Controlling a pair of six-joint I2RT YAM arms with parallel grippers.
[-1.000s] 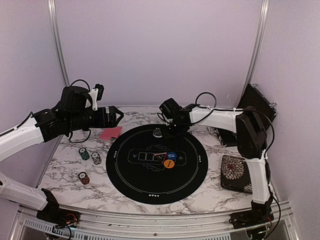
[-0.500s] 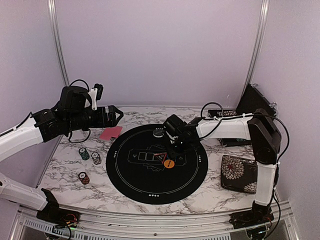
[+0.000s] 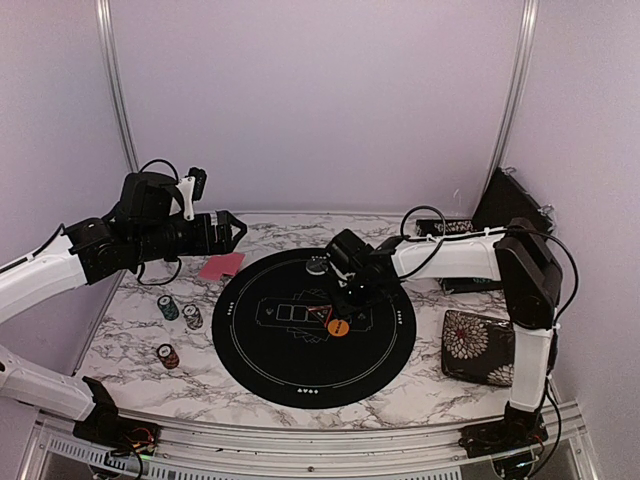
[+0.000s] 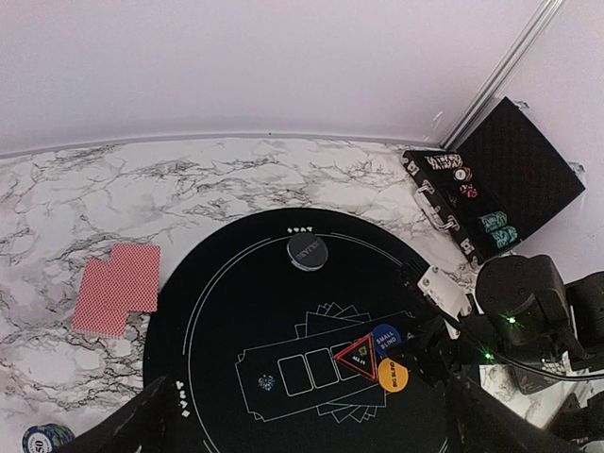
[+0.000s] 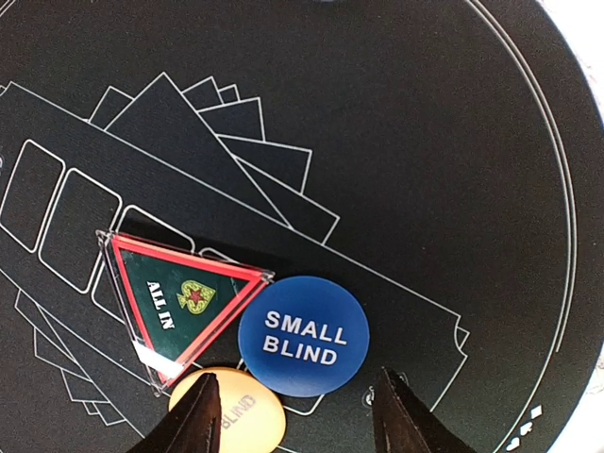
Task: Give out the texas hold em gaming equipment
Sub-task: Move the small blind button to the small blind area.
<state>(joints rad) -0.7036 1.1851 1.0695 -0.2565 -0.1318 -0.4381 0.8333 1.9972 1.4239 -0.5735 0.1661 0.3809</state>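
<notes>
From above, the floral case (image 3: 470, 345) lay right of the mat (image 3: 300, 385), its contents unseen, and the left gripper (image 3: 232, 228) hung wide open and empty near the cards (image 3: 222, 266). The left wrist view showed an open black case (image 4: 528, 160) holding chip stacks (image 4: 497, 229). The right wrist view showed the right gripper (image 5: 297, 401) half open, gripping nothing, straddling the blue button (image 5: 302, 335) beside the triangle marker (image 5: 179, 297) on the mat.
</notes>
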